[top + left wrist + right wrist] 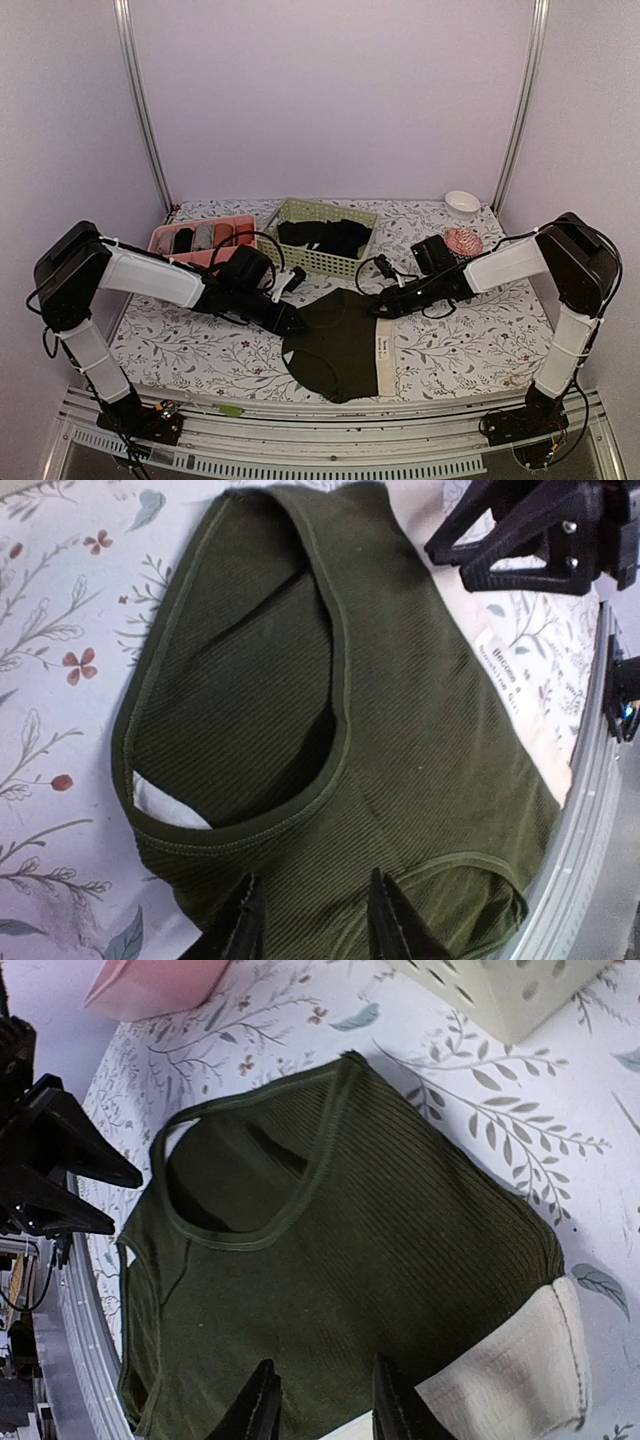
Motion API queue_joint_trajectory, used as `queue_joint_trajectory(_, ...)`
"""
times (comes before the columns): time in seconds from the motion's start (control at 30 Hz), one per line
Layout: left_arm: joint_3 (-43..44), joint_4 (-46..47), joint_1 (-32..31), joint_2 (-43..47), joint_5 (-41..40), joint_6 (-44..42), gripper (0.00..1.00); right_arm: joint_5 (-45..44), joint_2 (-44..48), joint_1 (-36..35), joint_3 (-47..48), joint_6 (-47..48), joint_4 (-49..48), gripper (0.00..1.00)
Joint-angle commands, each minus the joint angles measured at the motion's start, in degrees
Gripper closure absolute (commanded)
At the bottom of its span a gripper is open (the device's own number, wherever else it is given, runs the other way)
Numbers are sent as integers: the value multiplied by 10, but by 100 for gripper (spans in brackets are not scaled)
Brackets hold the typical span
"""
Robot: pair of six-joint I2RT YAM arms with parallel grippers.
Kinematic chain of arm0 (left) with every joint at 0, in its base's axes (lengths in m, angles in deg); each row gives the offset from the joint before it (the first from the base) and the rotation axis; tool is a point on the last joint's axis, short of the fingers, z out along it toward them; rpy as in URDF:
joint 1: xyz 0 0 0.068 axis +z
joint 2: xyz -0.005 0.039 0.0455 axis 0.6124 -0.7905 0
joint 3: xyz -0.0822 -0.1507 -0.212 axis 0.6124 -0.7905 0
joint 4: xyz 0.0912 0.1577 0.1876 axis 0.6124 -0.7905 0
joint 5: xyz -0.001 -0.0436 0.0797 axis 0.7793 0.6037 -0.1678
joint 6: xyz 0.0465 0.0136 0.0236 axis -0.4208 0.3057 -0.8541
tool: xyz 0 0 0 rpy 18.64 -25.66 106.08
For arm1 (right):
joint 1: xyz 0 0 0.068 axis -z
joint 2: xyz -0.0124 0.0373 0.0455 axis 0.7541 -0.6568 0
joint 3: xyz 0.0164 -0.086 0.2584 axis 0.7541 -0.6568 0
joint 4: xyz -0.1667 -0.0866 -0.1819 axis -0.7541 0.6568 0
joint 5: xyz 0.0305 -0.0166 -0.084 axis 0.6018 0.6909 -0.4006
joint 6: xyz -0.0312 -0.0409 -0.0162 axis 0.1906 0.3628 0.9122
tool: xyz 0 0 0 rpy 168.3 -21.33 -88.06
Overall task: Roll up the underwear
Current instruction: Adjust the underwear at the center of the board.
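Underwear: flat on the table, between my arms.
Left pincer: low, astride its edge in the wrist view; I cannot tell the grip.
Right pincer: beside the waistband; grip also unclear.
Top view only: both arms bent inward, basket beyond.

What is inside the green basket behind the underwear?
A heap of black garments lies in the green basket. Anything beneath them, and the basket floor, is covered.
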Motion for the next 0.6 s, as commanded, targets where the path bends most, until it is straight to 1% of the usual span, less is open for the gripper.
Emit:
queue_joint_trajectory(0.0, 1, 12, 3, 49, 18, -46, 60, 35, 74, 10, -11, 26, -14, 65)
queue_joint_trajectory(0.1, 29, 4, 3, 46, 20, -87, 46, 29, 90, 35, -12, 37, -19, 60)
queue_joint_trajectory(0.2, 67, 7, 4, 28, 8, -118, 39, 18, 83, 61, -6, 45, -19, 58)
queue_joint_trajectory(0.27, 95, 15, 4, 9, 3, -141, 38, 9, 73, 73, -2, 51, -15, 55)
queue_joint_trajectory(0.43, 161, 23, 11, -52, 7, -190, 38, -5, 44, 82, 30, 83, 33, 49)
queue_joint_trajectory(0.57, 221, 5, 15, -118, 24, -198, 39, 1, 16, 82, 51, 96, 56, 43)
